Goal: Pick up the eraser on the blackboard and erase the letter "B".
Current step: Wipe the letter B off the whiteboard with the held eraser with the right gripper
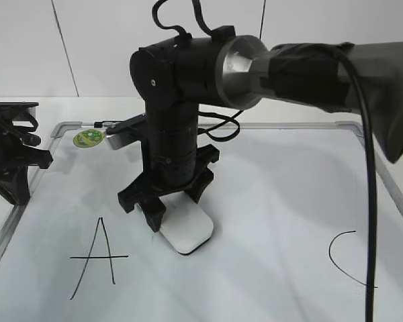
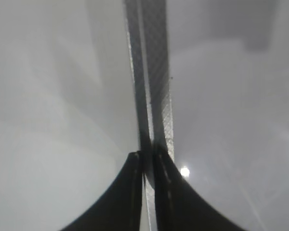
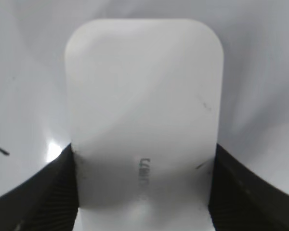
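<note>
The white eraser lies on the whiteboard, between the letters "A" and "C". My right gripper comes down on it from above and is shut on its two long sides. In the right wrist view the eraser fills the space between the jaws, with its grey lettering showing. No letter "B" shows in any view. Only a short black stroke shows left of the eraser. My left gripper is shut and empty over the board's left frame; the left wrist view shows its jaws.
A black "A" is at the front left and a black "C" at the front right. A round green sticker and a dark clip sit at the far left edge. The right arm's cable hangs over the board's right side.
</note>
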